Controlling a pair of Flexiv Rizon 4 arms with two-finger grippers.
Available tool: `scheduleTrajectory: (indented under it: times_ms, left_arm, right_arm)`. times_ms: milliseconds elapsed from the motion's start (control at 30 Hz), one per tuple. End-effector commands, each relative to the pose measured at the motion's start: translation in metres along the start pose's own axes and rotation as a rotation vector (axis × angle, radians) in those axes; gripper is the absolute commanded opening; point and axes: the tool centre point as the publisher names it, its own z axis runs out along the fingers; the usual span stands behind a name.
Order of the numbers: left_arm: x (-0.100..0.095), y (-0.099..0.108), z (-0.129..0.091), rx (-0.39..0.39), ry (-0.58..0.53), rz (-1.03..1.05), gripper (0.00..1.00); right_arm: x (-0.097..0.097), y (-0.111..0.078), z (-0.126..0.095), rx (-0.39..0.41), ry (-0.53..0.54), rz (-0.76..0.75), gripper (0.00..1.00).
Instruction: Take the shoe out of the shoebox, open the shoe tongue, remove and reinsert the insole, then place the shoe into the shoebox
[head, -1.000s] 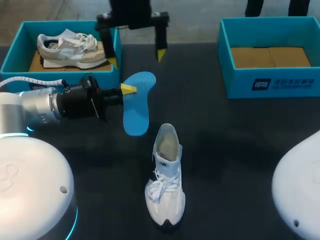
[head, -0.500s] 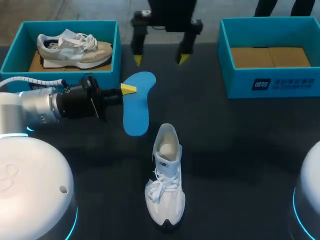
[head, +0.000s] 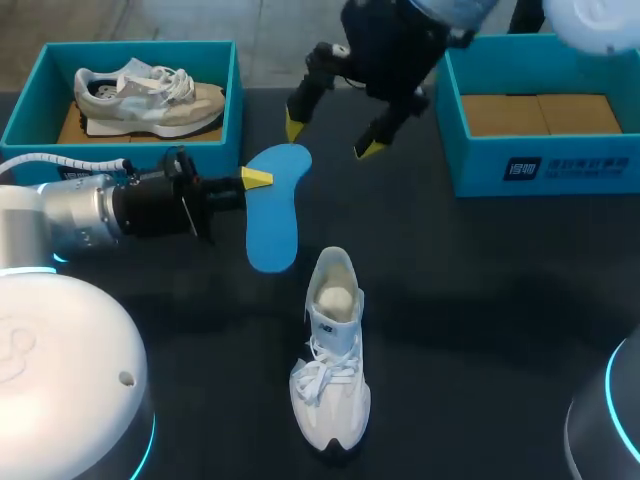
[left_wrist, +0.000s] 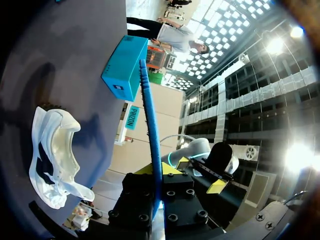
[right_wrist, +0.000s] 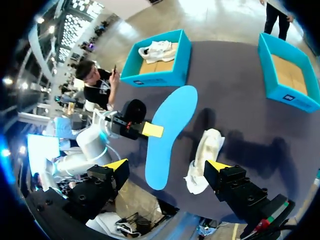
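Facing a dark desk (head: 480, 300). Seeing two teal boxes along its far edge: the left shoebox (head: 22, 115) at 10 o'clock, carrying a beige-and-white sneaker (head: 150, 100), and the right shoebox (head: 480, 165) at 2 o'clock, showing only its cardboard floor.

Finding the white shoe (head: 330, 360) at 6 o'clock, outside both boxes and well apart from them, standing on its sole with the toe toward 6 and the opening gaping toward 12.

Holding the blue insole (head: 275, 215) near the shoe's heel, at about 11 o'clock from it, with its long axis running roughly 12 to 6.

Pinching the insole's 9 o'clock edge with the left tool (head: 255, 179), one finger pressing on each face.

Hanging the right tool (head: 330, 138) above the insole's 12 o'clock end, fingers spread wide and gripping nothing.
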Motion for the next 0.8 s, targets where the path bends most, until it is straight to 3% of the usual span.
scheduleTrajectory:
  times_ms: [33,300,800]
  left_arm:
    - [0.001,0.001,0.0,0.002,-0.002,0.0,0.0]
    - [0.001,0.001,0.0,0.002,-0.002,0.0,0.0]
    - [0.001,0.001,0.0,0.002,-0.002,0.0,0.0]
  right_arm:
    - [-0.009,-0.007,0.009,-0.02,0.81,-0.002,1.0]
    - [-0.01,-0.008,0.025,-0.027,0.945,0.011,1.0]
    - [-0.007,-0.009,0.032,-0.047,1.011,0.023,1.0]
